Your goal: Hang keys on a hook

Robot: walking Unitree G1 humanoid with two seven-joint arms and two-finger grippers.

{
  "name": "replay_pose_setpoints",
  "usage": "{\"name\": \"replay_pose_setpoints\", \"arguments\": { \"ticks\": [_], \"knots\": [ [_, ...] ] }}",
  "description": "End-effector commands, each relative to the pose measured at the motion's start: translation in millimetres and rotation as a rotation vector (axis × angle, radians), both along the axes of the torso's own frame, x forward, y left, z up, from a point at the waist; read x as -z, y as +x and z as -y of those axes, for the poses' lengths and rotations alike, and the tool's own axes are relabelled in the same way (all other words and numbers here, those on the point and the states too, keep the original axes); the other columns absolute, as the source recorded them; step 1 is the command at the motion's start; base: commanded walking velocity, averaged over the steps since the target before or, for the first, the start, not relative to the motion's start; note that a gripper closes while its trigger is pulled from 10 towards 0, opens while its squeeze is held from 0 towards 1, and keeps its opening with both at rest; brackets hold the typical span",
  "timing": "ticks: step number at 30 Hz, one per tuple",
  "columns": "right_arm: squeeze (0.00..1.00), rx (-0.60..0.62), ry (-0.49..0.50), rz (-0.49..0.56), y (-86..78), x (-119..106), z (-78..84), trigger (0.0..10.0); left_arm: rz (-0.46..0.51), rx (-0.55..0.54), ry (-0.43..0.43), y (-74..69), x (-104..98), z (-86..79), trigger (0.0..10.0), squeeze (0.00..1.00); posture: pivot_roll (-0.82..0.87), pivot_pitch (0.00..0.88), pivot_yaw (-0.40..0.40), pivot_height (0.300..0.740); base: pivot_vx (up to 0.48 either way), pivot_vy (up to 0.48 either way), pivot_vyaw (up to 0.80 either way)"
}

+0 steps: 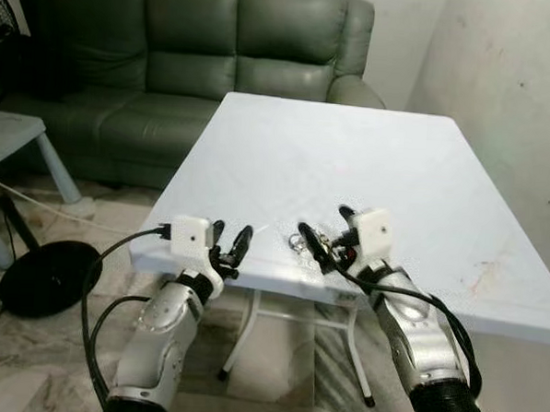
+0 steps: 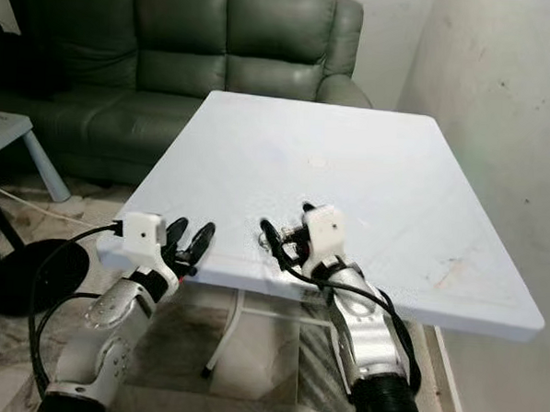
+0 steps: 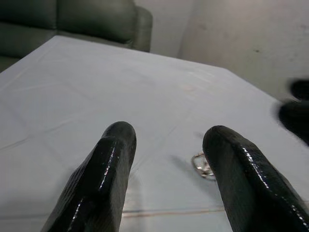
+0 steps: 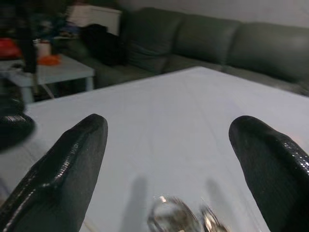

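A green sofa (image 1: 218,55) is seen well beyond both tools, past the far edge of a pale counter (image 1: 351,164), whose near edge lies just under them. On the floor off to the outer side of the left tool a round black stand base (image 1: 45,277) is seen, well apart from the work. The right tool (image 1: 327,234) is held low over the near edge of the counter with its fingers spread wide and nothing gripped; the left tool (image 1: 230,242) is held just beside it at the same edge, its fingers moderately parted and likewise empty. The keys (image 1: 303,239), a small ring with metal pieces, lie flat on the counter just ahead of the right tool, between its two fingertips in the right wrist view, and to the inner side of the left tool. No hook can be made out. The step in hand is judged to be the pick-up of the keys. It would be done well if the right tool were lowered until its fingertips nearly touch the counter, centred on the ring, and closed slowly, so that the thin metal is pinched and not pushed away.
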State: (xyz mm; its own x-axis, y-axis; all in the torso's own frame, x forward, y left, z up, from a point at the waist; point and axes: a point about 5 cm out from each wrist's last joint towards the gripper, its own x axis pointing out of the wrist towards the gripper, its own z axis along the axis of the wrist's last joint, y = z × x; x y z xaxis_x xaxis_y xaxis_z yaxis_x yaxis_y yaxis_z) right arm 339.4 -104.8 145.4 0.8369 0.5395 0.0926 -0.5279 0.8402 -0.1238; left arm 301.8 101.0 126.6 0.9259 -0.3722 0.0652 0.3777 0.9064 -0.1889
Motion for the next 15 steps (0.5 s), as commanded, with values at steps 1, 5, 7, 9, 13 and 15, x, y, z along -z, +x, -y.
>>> {"name": "replay_pose_setpoints", "arguments": {
  "ticks": [1, 5, 7, 9, 13, 15],
  "knots": [
    [0.00, -0.030, -0.034, -0.002, 2.9, 0.5, -4.5, 10.0, -0.005, 0.002, 0.010, -3.5, -0.7, 2.7, 10.0, 0.00, 0.27, 0.025, -0.048, 0.736, 0.000, 0.000, 0.00],
    [0.00, -0.095, -0.076, 0.004, 10.7, -5.3, -12.5, 10.0, -0.013, 0.014, 0.003, -13.9, -0.5, 7.7, 10.0, 0.00, 0.29, 0.072, -0.058, 0.736, 0.000, 0.000, 0.00],
    [0.00, -0.110, -0.084, -0.002, 14.5, -7.2, -14.7, 10.0, -0.016, 0.017, 0.001, -19.2, -0.1, 8.3, 10.0, 0.00, 0.30, 0.087, -0.062, 0.736, 0.000, 0.000, 0.00],
    [0.00, -0.117, -0.102, -0.001, 19.1, -9.8, -16.9, 10.0, -0.024, 0.019, -0.010, -24.8, -0.6, 9.4, 10.0, 0.00, 0.32, 0.118, -0.069, 0.736, 0.000, 0.000, 0.00],
    [0.00, -0.099, -0.130, -0.027, 27.8, -9.5, -19.0, 10.0, -0.037, 0.013, -0.013, -33.3, -0.6, 10.2, 10.0, 0.00, 0.34, 0.148, -0.079, 0.736, 0.000, 0.000, 0.00],
    [0.00, -0.070, -0.134, -0.056, 33.3, -8.9, -20.2, 10.0, -0.050, 0.005, -0.015, -37.7, 0.2, 9.7, 10.0, 0.00, 0.34, 0.159, -0.081, 0.736, 0.000, 0.000, 0.00]
  ]
}}
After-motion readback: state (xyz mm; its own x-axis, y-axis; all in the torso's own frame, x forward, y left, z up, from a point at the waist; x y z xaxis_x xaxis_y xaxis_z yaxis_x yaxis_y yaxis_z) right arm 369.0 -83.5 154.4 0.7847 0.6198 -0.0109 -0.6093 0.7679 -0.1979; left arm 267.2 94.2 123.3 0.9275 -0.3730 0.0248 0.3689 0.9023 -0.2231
